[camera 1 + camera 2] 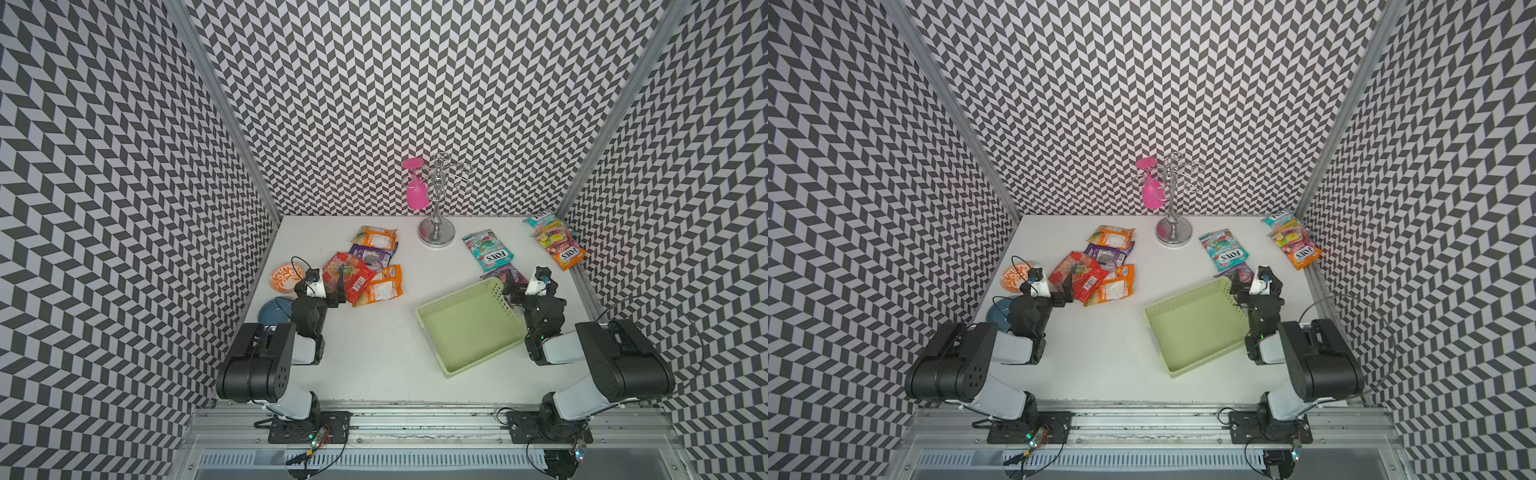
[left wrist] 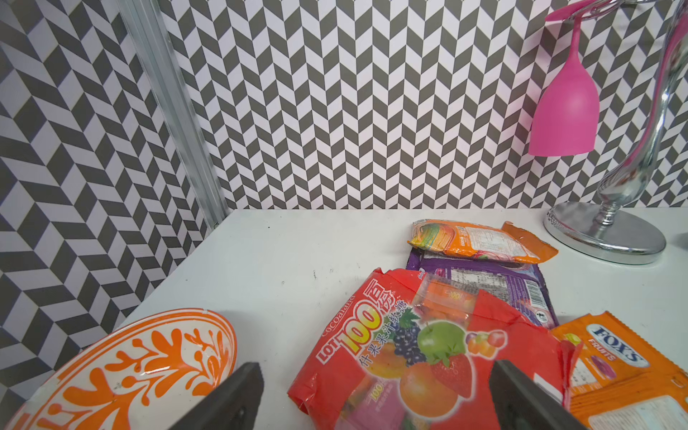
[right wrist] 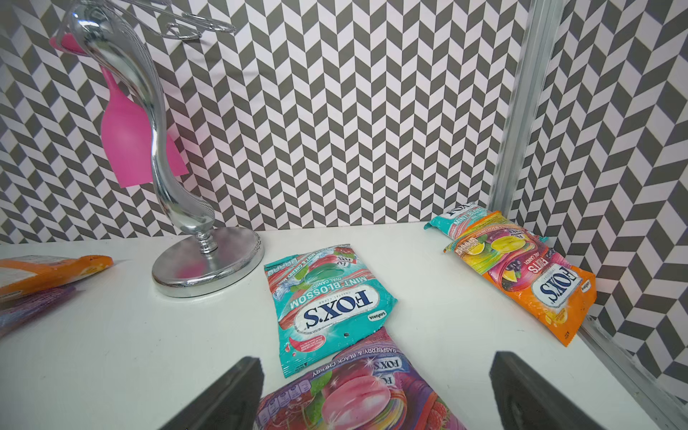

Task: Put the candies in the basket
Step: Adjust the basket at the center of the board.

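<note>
Eight or so candy bags (image 1: pixel 384 286) on the counter (image 1: pixel 374 365), none in the basket (image 1: pixel 469 332) yet. Basket is shallow pale green plastic with perforated walls, empty, sitting skewed near-right of centre. Looks reachable by both arms.

Left pile is four-plus bags overlapping, red bag (image 2: pixel 409 335) on top. Left tool (image 2: pixel 374 368) is spread wide, straddling the near end of that red bag, not closed on it; contact unclear. Likely first pick, since nothing lies over it.

Right tool (image 3: pixel 374 360) is also wide and empty, over a purple-pink bag (image 3: pixel 353 394) just beyond the basket's far corner. That bag overlaps the near end of a teal bag (image 3: pixel 327 298).

Two more bags (image 1: pixel 559 245) are stacked in the far-right corner against the wall; awkward reach.

Bags are flat glossy film, crinkled, probably slippery. An edge pinch should beat a flat press.

Patterned bowl (image 1: pixel 286 277) and blue bowl (image 1: pixel 272 311) sit left of the left arm. Chrome stand (image 1: pixel 436 232) with a hanging pink glass (image 1: pixel 417 195) is at far middle.
</note>
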{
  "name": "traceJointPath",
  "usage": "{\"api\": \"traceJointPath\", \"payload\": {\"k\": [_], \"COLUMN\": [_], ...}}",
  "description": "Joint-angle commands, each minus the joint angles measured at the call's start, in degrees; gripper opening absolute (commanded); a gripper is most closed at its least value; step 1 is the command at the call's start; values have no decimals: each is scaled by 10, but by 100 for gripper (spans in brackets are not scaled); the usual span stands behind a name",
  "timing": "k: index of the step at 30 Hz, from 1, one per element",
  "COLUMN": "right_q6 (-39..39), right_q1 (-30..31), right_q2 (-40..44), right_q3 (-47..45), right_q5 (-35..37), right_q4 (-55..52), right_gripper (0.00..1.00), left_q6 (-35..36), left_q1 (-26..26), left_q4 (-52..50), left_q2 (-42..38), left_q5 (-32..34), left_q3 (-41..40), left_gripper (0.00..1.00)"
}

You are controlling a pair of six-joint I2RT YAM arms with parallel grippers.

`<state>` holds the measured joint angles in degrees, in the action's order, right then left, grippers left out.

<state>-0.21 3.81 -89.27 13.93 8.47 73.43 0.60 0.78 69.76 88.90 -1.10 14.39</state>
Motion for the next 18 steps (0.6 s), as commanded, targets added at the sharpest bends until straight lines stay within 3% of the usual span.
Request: {"api": "traceJointPath", "payload": {"k": [1,18], "right_q6": [0,1], "right_q1": [-4,-3], "right_q2": [-4,8], "right_q3": [-3,-7], "right_q5": [-5,12], "right_q4": [32,40], "right_gripper": [99,99], "left_q6": [10,11], "left_q1": [6,7], "left_q4": [8,1], "left_q2": [0,-7], "left_q5": [10,10], "left_q3": [7,10], "left_gripper": [99,99]}}
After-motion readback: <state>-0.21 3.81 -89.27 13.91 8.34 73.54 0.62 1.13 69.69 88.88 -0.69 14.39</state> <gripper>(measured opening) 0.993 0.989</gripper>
